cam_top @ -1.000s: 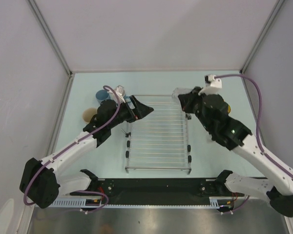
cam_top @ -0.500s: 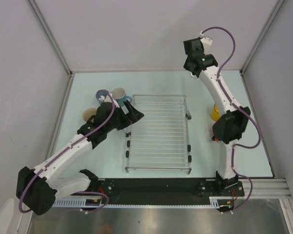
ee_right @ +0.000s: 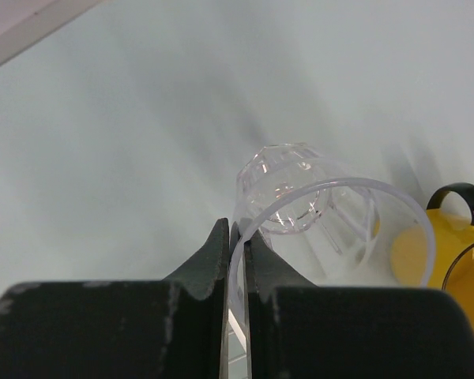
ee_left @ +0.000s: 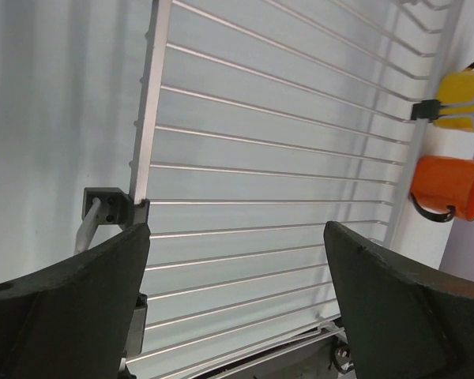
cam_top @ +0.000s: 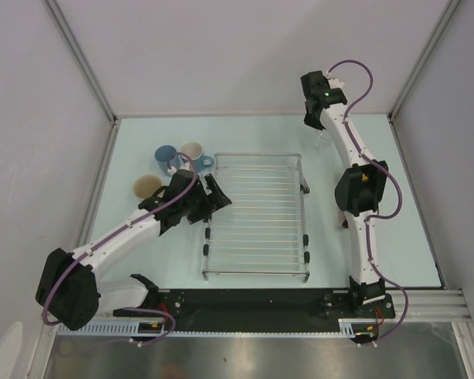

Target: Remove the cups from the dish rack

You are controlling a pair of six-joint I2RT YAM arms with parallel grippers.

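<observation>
Already the right claw (ee_right: 235, 237) is clamped tight on the rim of the small clear glass (ee_right: 300, 213), one finger inside the wall and one outside. From the wrist view I cannot tell whether its base rests on the worktop (ee_right: 103, 158) or hangs just above it. Just beside the glass, at the lower right of that frame, sits the yellow cup (ee_right: 450, 237).

A second ago this arm was folded over the upper right corner of the dish rack (cam_top: 257, 221). Since then it has swung away and now stretches to the upper right of the overhead frame, well clear of the wires.

The left claw (ee_left: 237, 300) gapes wide with nothing in it, hovering over the rack's left rail. It has backed off from the cluster at the upper left of the overhead frame. A light blue cup (cam_top: 165, 155), a pale-lined mug with a blue handle (cam_top: 192, 150) and the beige cup (cam_top: 147, 186) stand there on the worktop.

Past the rack's far side, in the left wrist view, stands the orange mug (ee_left: 450, 185), next to the yellow cup.

No cup remains on the bars, so I judge the unloading all but done. Only the glass needs setting down and releasing.
</observation>
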